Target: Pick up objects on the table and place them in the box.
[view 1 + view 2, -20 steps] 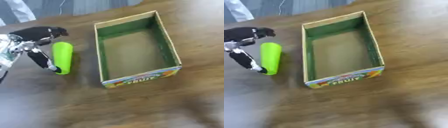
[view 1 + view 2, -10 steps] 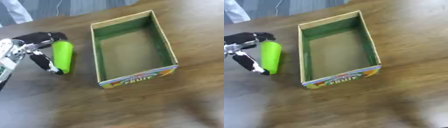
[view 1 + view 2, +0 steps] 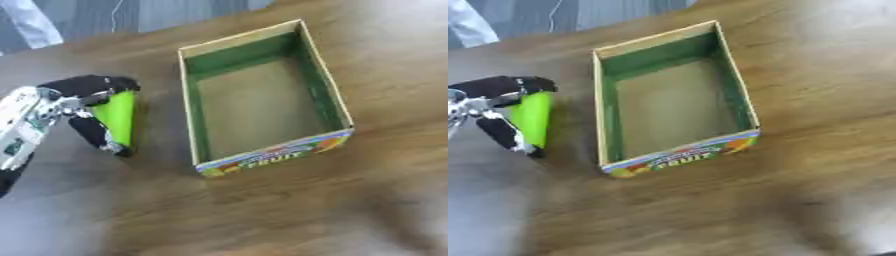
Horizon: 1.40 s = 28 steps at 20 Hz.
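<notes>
A bright green cylinder [image 3: 116,118] sits left of the open cardboard box [image 3: 333,102], whose inside is green and whose front panel reads FRUIT. My left hand [image 3: 73,97] comes in from the left edge and is spread open about the cylinder, fingers over its far end and thumb by its near end. I cannot tell whether the cylinder rests on the wooden table or is just off it. The box holds nothing that I can see. My right hand shows in neither view.
The wooden table [image 3: 262,210] stretches in front of and to the right of the box. A white sleeve [image 3: 31,22] and grey cloth show at the far left edge, beyond the table.
The whole picture has shifted, so the camera moved. My left hand, still open, has come down about the green cylinder beside the box; its place relative to the box looks about the same.
</notes>
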Tool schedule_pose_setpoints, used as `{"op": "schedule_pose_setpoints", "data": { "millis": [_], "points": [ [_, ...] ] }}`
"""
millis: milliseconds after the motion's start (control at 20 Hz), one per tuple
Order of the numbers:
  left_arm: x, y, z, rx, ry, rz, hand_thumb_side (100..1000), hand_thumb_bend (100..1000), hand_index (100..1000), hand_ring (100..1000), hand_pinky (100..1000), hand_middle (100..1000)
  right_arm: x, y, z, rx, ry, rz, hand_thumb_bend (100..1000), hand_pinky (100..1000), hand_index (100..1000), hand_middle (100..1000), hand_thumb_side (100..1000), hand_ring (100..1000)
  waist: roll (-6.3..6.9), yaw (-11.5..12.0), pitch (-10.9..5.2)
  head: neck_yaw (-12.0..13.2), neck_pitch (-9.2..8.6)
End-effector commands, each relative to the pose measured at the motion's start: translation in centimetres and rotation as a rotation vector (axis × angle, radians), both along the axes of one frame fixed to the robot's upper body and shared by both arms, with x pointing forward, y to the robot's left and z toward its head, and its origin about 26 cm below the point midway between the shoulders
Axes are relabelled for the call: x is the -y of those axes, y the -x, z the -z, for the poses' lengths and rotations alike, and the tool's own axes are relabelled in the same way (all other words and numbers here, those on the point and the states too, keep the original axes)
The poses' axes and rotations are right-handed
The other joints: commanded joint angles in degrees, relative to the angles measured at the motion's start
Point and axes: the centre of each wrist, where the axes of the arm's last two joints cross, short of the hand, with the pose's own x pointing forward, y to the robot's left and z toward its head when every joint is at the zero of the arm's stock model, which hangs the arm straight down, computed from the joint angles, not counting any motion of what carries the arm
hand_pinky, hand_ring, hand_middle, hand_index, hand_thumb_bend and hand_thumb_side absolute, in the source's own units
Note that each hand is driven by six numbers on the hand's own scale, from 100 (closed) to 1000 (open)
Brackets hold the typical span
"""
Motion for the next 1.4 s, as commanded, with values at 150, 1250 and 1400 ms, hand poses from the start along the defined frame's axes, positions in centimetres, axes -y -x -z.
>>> {"op": "schedule_pose_setpoints", "data": {
  "millis": [150,1250,1400],
  "points": [
    [0.1,-0.1,0.7,-0.022,0.002,0.008,393,1000,1000,1000,1000,1000,-0.1,0.4,-0.8,0.03,-0.003,-0.01,100,519,844,811,1000,753,-0.2,-0.2,-0.53,-0.5,0.0],
    [0.7,1.4,4.8,0.266,0.28,-0.005,555,222,584,284,100,440,-0.5,0.5,-1.0,0.033,-0.004,-0.017,100,513,843,811,1000,753,-0.68,0.2,0.27,-0.4,0.0],
    [0.4,1.6,4.6,0.299,0.278,-0.014,568,230,529,163,100,364,-0.5,0.5,-1.0,0.033,-0.003,-0.017,100,512,843,810,1000,753,-0.79,0.3,0.33,-0.4,0.0]
  ]
}}
